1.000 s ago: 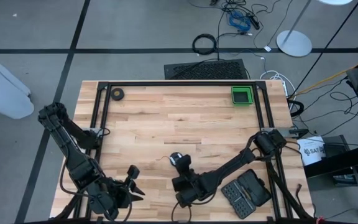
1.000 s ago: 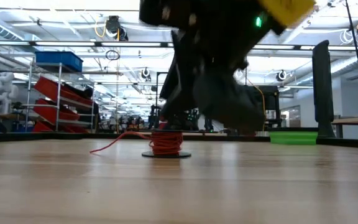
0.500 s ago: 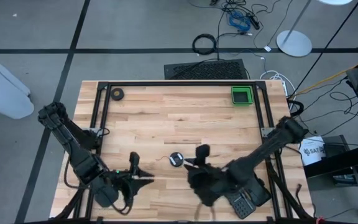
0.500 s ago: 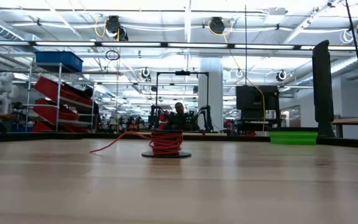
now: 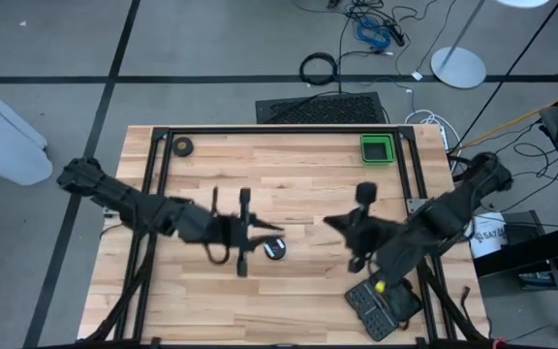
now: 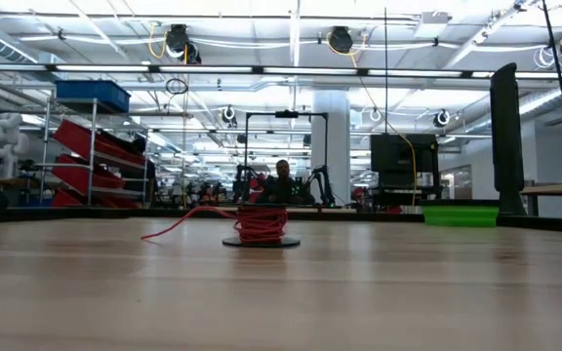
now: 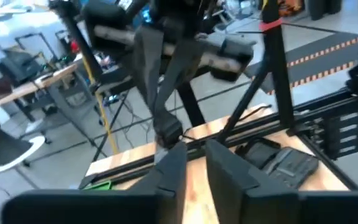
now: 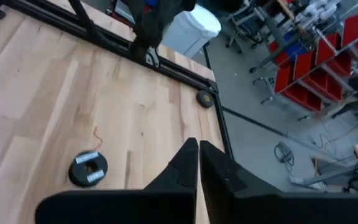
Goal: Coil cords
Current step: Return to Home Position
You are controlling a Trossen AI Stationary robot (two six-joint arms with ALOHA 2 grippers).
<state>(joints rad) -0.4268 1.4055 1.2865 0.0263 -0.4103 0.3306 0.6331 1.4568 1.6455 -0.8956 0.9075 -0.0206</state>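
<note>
**A:** Table (image 5: 289, 179) is as it was. The arms are what moved. A second ago the right arm (image 5: 434, 218) crouched over the spool of red cord (image 5: 275, 248) and blocked the table-level camera. That view is clear now, and both arms are up off the wood.

**B:** And the left arm (image 5: 134, 202)?

**A:** Swung in from the near edge. The left gripper (image 5: 267, 231) hangs raised, just beside the spool from overhead, fingers drawn almost together with nothing between them. The right gripper (image 5: 337, 222) has pulled off to the right, near but apart, fingers pressed together, also empty.

**B:** The spool itself?

**A:** Same spot, upright, a little nearer than the table's middle, with neither gripper touching it.

**B:** So the winding's over?

**A:** I'd judge so; this reads as a retreat. One loose red tail (image 6: 178, 224) trails off across the wood.
</note>
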